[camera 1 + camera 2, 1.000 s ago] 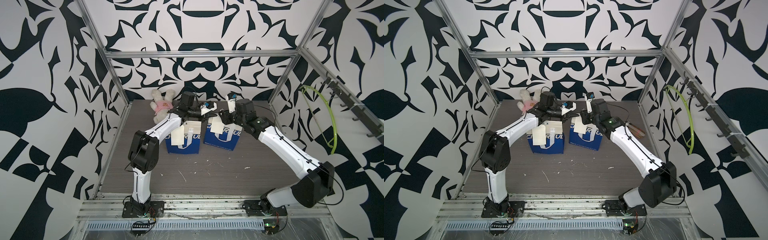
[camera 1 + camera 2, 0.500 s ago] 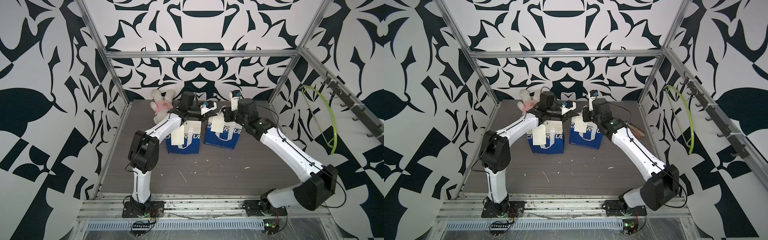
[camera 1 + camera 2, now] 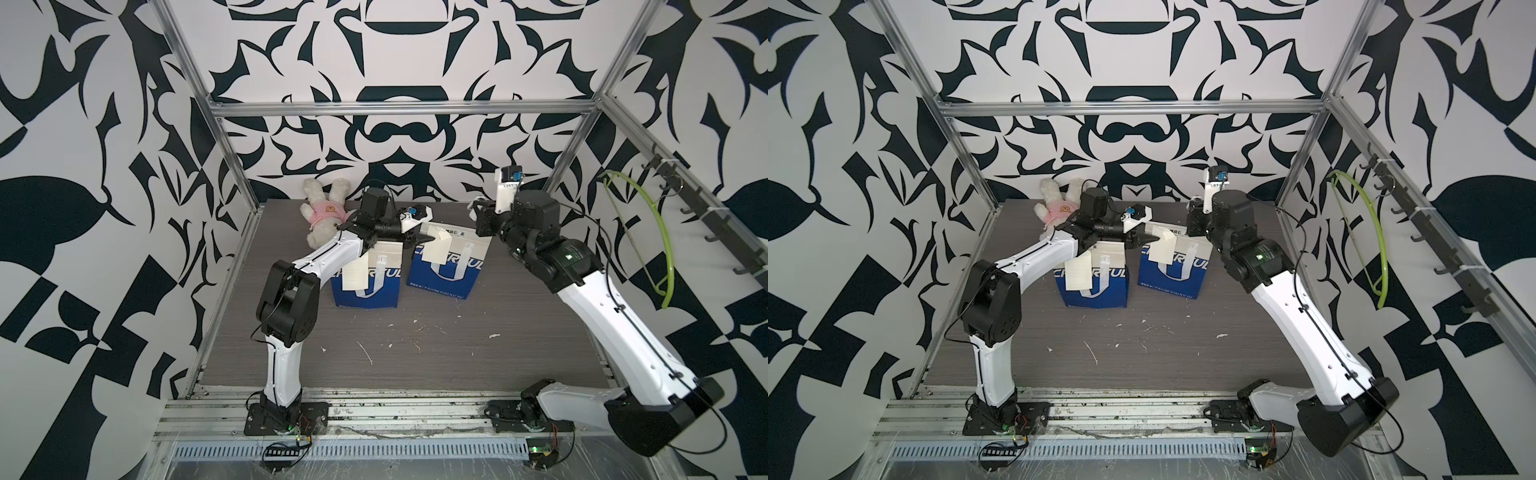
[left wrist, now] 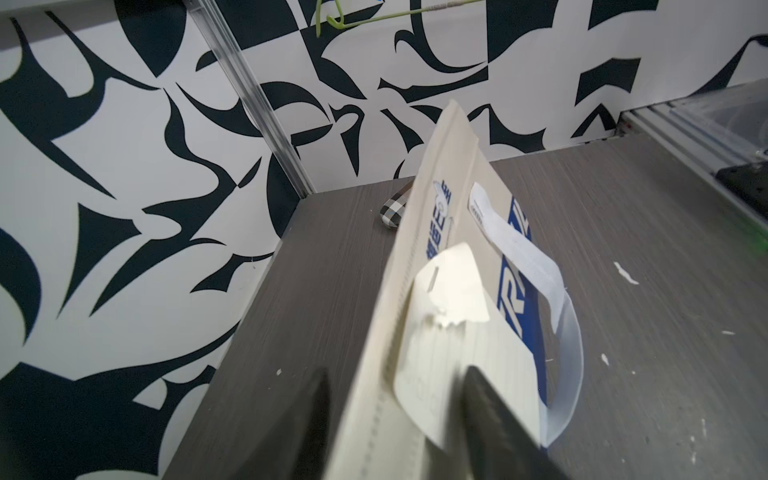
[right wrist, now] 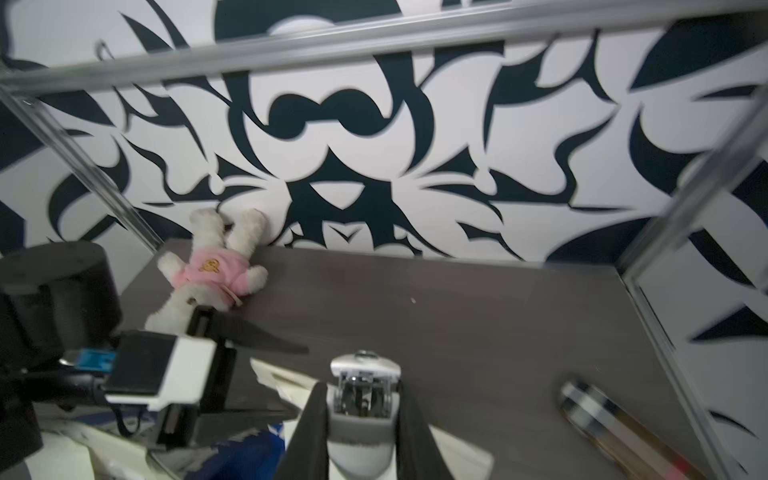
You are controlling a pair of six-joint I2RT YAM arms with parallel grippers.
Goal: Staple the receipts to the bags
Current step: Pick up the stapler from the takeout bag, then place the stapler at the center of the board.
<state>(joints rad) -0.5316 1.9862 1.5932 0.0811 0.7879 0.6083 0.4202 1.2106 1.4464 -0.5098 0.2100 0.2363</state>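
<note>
- Receipts (image 3: 1079, 273) both hang on the cream fronts of the bags (image 3: 1108, 291): near receipt (image 3: 355, 276) on the near bag (image 3: 382, 295), the one closest to the plush bunny (image 3: 324, 212), and far receipt (image 3: 435, 249) on the far bag (image 3: 465, 278), next one along from the bunny.
- Left wrist cam shows a staple through the far receipt's top corner, so that one looks pinned. Nothing holds the near receipt either, so it's probably stapled too, though I can't see a staple.
- Left tool (image 4: 395, 372) is spread, one finger each side of the far bag's rim and the receipt's top. Makes sense as a spot for keeping paper flat on fabric.
- Right tool (image 5: 361, 388) is pinching the white stapler (image 5: 362, 368), up off the counter (image 3: 415, 357), past the far bag from the bunny. I'd guess it's held clear so nothing snags.
</note>
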